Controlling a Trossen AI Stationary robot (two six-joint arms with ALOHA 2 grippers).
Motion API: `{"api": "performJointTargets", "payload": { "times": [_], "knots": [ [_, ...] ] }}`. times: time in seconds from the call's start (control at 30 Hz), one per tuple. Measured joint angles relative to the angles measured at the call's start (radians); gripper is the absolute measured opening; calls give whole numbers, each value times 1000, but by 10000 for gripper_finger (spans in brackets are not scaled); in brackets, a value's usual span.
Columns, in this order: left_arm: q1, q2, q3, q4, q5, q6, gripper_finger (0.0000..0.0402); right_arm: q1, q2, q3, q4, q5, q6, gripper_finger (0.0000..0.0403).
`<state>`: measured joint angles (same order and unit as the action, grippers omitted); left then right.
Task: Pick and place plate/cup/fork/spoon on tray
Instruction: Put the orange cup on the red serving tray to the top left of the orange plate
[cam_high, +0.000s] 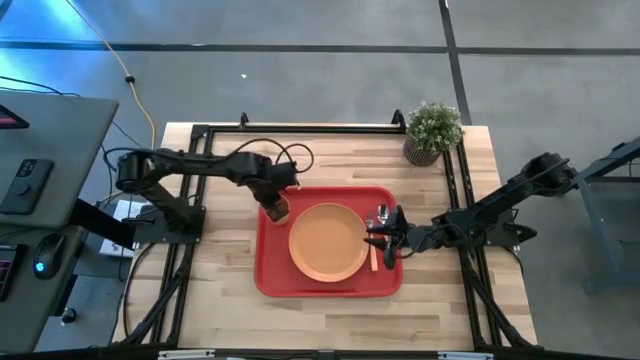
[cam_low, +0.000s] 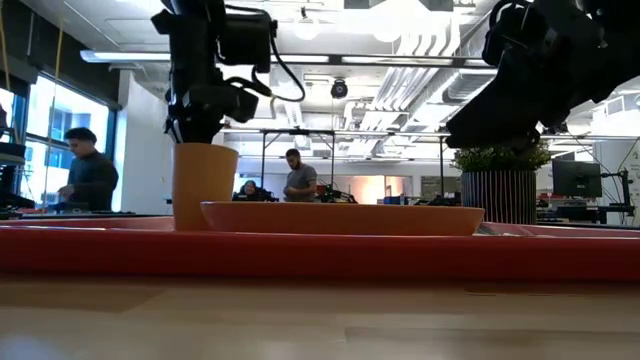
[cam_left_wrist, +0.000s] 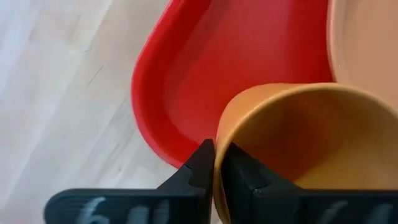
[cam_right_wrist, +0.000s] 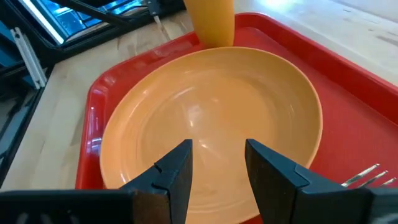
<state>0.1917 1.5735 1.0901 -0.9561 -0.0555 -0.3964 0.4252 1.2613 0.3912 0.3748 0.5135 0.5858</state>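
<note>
The red tray (cam_high: 275, 275) lies in the middle of the table. The orange plate (cam_high: 328, 241) rests in it and also shows in the right wrist view (cam_right_wrist: 211, 118). The orange cup (cam_high: 280, 209) stands upright at the tray's far left corner, with my left gripper (cam_left_wrist: 215, 155) shut on its rim. My right gripper (cam_right_wrist: 217, 152) is open and empty, over the plate's right edge. The fork (cam_high: 374, 259) and the spoon (cam_high: 382, 212) lie in the tray right of the plate, partly under that gripper. Fork tines (cam_right_wrist: 367, 177) show in the right wrist view. My left gripper pinches the cup's wall at its rim (cam_left_wrist: 219, 134), one finger (cam_left_wrist: 239, 174) inside the cup and one (cam_left_wrist: 200, 168) outside. The fingers come from above, pointing down. The cup (cam_low: 205, 185) stands upright; the tray's near rim hides its base in the low view.
A potted green plant (cam_high: 432, 130) stands at the table's far right corner. Black frame rails (cam_high: 455, 190) run along the table's edges. Bare wood (cam_high: 330, 320) lies near the front edge. People show in the room behind the table.
</note>
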Motion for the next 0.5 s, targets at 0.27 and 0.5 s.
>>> {"api": "performJointTargets", "payload": {
  "times": [0.27,0.5],
  "knots": [
    [-3,3,-1,16,-5,36,70,-9,0,0,-12,91,-24,138],
    [-1,-73,0,60,-46,68,142,-33,0,0,-17,95,-18,138]
  ]
}}
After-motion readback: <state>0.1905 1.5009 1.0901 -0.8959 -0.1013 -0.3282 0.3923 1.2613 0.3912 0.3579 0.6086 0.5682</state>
